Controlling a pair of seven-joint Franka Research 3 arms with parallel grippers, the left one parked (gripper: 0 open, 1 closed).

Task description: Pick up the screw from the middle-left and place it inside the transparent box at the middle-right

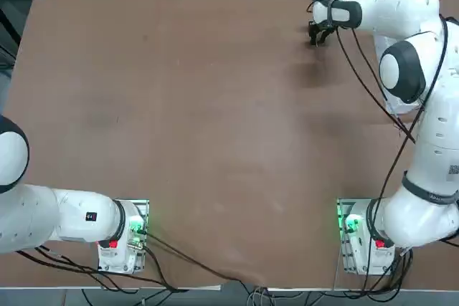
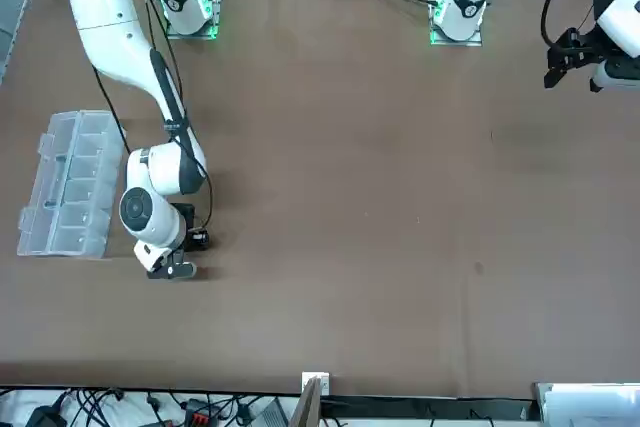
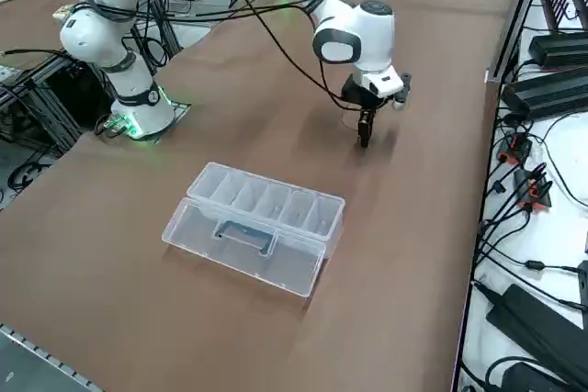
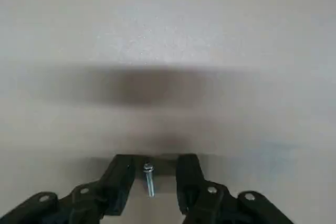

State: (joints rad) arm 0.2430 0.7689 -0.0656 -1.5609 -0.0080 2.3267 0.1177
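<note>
Lying lid-open at nine o'clock in the front view, the transparent organizer box (image 2: 75, 187) shows its compartments. The right gripper (image 4: 156, 162), at eight o'clock there, stands partly open around the screw (image 4: 150, 180), touching neither side.

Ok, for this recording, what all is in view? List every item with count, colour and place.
screw: one, silvery, between the right gripper's two fingers
transparent box: one, clear and whitish, with a row of small compartments and a lid with a bluish-grey handle, on the table near the right arm
table: one, brown, under the box and both arms
cables: several, black, at the table's edges and along the arms
right arm: one, white with dark joints, on the table's right
right gripper: one, black, fingers apart, low over the table
left arm: one, white with dark bands, parked on the left
</note>
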